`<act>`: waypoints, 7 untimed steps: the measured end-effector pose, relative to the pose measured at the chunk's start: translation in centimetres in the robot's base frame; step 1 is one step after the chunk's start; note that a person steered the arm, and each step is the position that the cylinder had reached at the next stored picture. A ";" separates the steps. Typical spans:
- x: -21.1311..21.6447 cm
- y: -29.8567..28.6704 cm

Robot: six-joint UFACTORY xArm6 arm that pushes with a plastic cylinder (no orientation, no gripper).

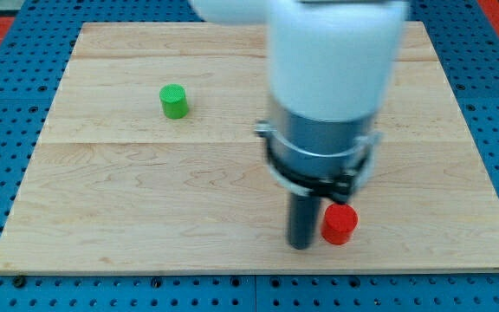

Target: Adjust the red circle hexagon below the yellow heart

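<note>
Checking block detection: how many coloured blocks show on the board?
2. A green cylinder sits toward the view's upper left; a red cylinder sits near the bottom, just right of my tip. The arm may hide others.

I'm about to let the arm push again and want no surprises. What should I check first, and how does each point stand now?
1. My tip visible: ok.
2. Tip beside the red block, on its left in the view: ok; contact cannot tell.
3. Yellow heart in sight: not ok, none shows; the arm may hide it.
4. Red block clear of the board's bottom edge: ok, but close.
5. Green block out of the way: ok, far toward the view's upper left.
</note>
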State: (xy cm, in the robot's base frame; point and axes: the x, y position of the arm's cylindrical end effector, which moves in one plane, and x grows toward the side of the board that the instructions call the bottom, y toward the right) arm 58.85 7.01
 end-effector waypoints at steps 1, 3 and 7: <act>1.8 0.7; -0.9 15.0; -9.2 8.4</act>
State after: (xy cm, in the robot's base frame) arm 49.68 15.43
